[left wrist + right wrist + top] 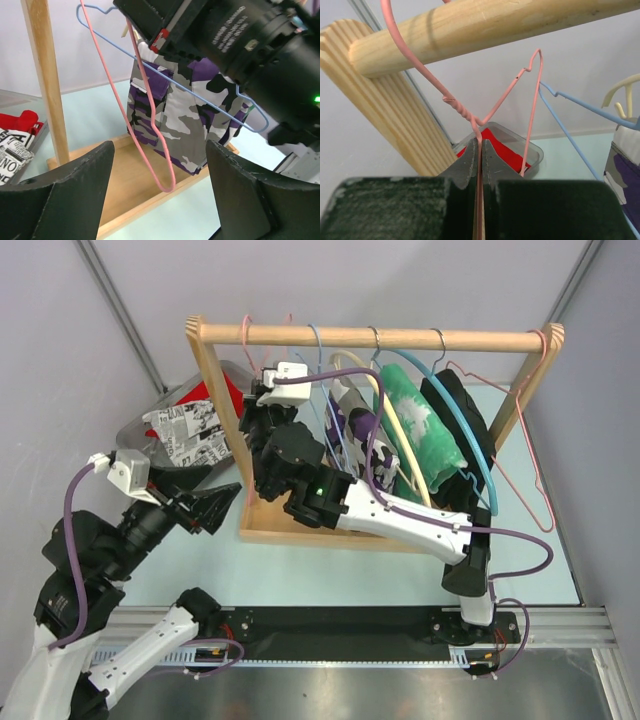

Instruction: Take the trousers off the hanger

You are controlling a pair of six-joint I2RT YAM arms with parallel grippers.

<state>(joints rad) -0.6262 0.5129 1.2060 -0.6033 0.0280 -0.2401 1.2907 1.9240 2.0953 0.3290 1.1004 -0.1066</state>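
Note:
Purple camouflage trousers (pixel 185 125) (pixel 352 412) with a cargo pocket hang on a cream hanger (pixel 200 95) on the wooden rail (pixel 400 337). To their left hangs a bare pink wire hanger (pixel 150 130) (pixel 462 112). My right gripper (pixel 480 147) (pixel 262 400) is shut on this pink hanger's wire just below the twisted neck, near the rail's left end. My left gripper (pixel 159 150) (pixel 215 510) is open at the rack's left side. The pink hanger's bottom loop lies in view between its fingers, a little beyond them, untouched.
A grey bin (pixel 140 435) at the left holds a newsprint-patterned cloth (pixel 185 432) and a red cloth (pixel 215 395). The rack has a wooden base (pixel 270 525) and side posts (pixel 47 85). Green (pixel 425 430) and black (pixel 460 410) garments and another pink hanger (pixel 530 470) hang further right.

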